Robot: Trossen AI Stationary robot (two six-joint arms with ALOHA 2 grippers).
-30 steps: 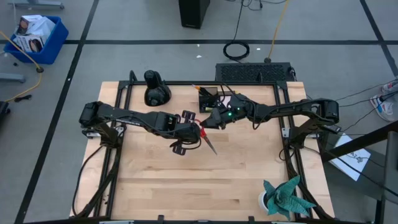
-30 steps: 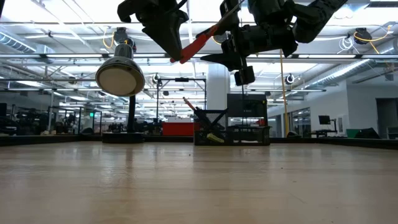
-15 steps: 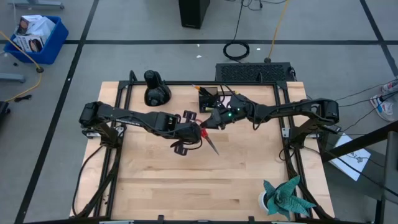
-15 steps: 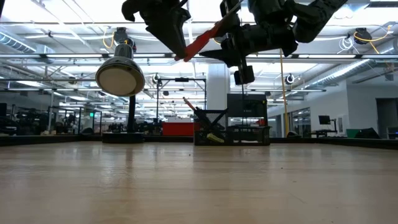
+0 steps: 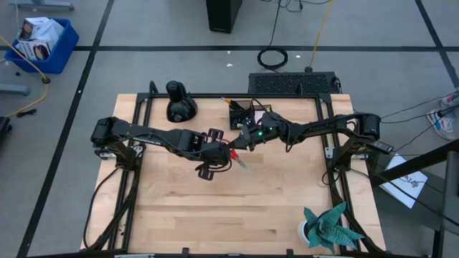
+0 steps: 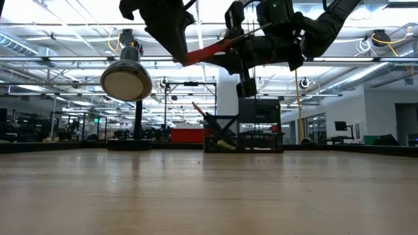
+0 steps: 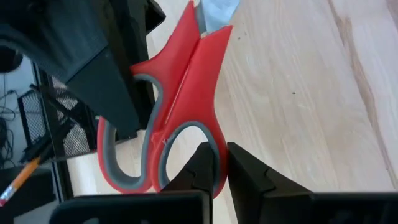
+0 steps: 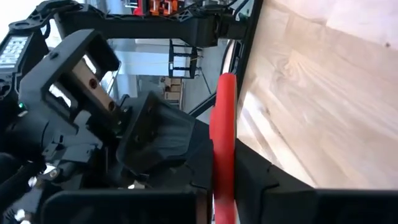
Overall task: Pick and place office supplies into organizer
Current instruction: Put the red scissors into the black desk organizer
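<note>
Red-handled scissors point(image 7: 180, 106) in left claw point(image 7: 222, 171)

The high view looks straight down from well above, taking in the whole tabletop point(image 5: 215, 208), both arms and the floor around. The low view sits at tabletop height, facing level across the wood toward the organizer point(image 6: 243, 140) and the hall behind; the arms enter from above. The left wrist view looks very closely past its own fingers point(image 7: 245, 174) at the scissors point(image 7: 180, 112) and the wood beyond. The right wrist view is equally close, facing the same scissors edge-on. All four views share the scissors.
</note>
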